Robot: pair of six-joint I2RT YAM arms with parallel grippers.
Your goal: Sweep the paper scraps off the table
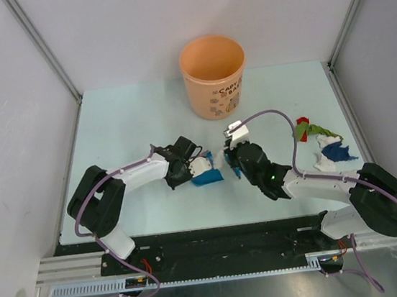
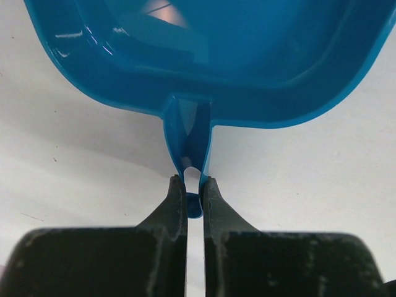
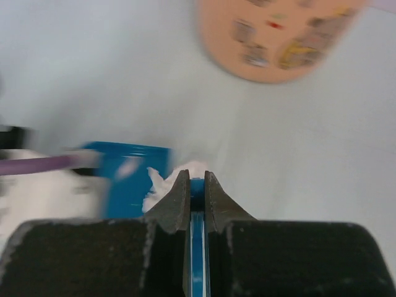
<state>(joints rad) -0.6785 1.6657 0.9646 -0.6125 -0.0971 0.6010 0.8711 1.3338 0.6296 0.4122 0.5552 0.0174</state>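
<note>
Broadly, one pale green table [image 1: 129,113] carries everything. One orange bucket [image 1: 212,74] stands at its far middle, printed "CAPY" above "BA"; the rest of the writing cannot be read. One blue dustpan [image 2: 204,55] lies near the centre, and the left gripper [image 2: 193,185] is clamped on its handle. Just to the right, the right gripper [image 3: 197,179] is closed on one thin blue brush handle [image 3: 197,247]. A white crumpled bit [image 3: 162,184], paper or bristles, sits past its tips beside the dustpan. Crumpled cloths, red, green, white and blue, lie bunched at the right, well apart from both tools, too tangled to count.
</note>
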